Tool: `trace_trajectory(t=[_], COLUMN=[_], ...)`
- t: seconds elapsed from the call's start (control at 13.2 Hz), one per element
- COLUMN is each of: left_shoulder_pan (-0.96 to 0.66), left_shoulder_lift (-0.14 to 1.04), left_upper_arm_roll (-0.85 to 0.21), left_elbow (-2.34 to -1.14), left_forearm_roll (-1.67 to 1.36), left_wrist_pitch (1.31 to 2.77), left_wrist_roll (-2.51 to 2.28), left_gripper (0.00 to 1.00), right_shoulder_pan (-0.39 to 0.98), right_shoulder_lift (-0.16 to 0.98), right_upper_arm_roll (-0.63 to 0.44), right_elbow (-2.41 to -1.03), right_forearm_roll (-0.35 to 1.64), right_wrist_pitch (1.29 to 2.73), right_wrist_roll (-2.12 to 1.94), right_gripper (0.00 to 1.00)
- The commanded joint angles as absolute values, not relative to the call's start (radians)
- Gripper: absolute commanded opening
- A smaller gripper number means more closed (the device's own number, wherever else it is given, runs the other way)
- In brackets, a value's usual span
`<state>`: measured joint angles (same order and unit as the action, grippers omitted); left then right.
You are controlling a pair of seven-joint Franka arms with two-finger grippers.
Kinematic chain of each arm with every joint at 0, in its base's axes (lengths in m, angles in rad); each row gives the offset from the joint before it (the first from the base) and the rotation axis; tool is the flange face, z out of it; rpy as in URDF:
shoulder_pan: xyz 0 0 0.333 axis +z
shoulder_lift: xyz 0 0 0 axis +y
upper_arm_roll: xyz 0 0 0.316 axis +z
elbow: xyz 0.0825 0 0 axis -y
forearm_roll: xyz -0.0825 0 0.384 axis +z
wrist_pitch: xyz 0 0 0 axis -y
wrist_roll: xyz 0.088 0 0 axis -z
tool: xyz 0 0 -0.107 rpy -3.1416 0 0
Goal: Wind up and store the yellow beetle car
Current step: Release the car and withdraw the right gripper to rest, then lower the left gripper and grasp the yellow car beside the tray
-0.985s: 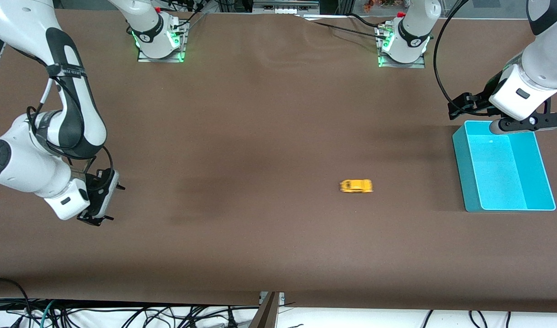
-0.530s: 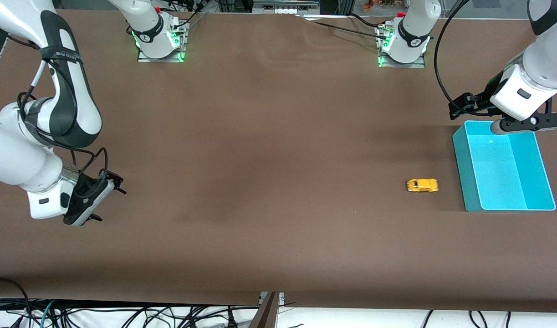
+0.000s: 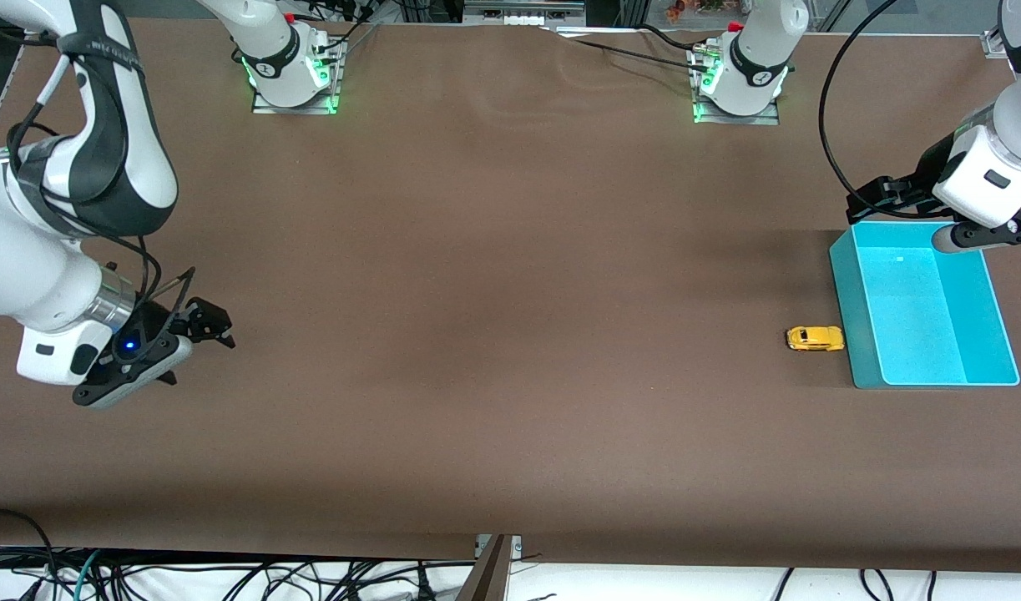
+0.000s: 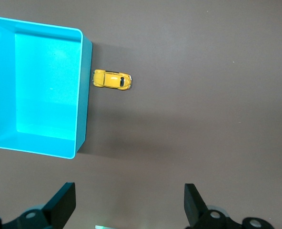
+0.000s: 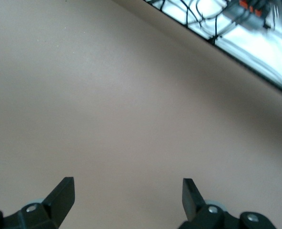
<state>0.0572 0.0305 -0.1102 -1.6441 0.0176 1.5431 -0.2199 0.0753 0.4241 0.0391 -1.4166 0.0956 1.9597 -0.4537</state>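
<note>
Yellow car [image 3: 815, 338], turquoise bin [image 3: 848, 284]

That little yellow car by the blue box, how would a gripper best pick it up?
Probably from straight above, fingers closing across the car's narrow body on its two long sides. One end sits against the bin's wall, so an end-to-end grip looks blocked. The open left gripper is closest, over the bin's edge.

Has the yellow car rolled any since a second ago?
Yes. The yellow beetle car has rolled toward the left arm's end of the table and now sits right beside the blue bin.
</note>
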Motion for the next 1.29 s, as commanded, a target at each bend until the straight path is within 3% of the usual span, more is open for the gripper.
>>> trace_trajectory(t=[0.0,0.23,0.68,0.98,1.21], left_shoulder_pan=[0.084,0.095,0.083,0.052,0.100], left_shoulder_lift=[0.075,0.197,0.446,0.452,0.460], left_upper_arm_roll=[-0.115,-0.115,-0.120,-0.126,-0.124], left_elbow=[-1.603,-1.583,-1.566,-1.606,-1.709], left_forearm_roll=[0.005,0.015,0.047,0.199,0.201], left_wrist_pitch=[1.532,1.542,1.747,1.773,1.926], left_wrist_roll=[-0.198,0.005,0.321,0.639,0.857], left_gripper=[1.00,1.00,1.00,1.00,1.00], right_shoulder_pan=[0.077,0.055,0.035,0.040,0.037], right_shoulder_lift=[0.342,0.276,0.152,0.149,0.159], right_upper_arm_roll=[0.038,0.022,-0.043,-0.041,-0.043], right_elbow=[-1.419,-1.420,-1.515,-1.520,-1.511], right_forearm_roll=[0.078,0.078,-0.003,-0.025,-0.025], right_wrist_pitch=[1.841,1.766,1.758,1.709,1.700], right_wrist_roll=[-0.301,-0.273,-0.272,-0.206,-0.209], right_gripper=[1.00,1.00,1.00,1.00,1.00])
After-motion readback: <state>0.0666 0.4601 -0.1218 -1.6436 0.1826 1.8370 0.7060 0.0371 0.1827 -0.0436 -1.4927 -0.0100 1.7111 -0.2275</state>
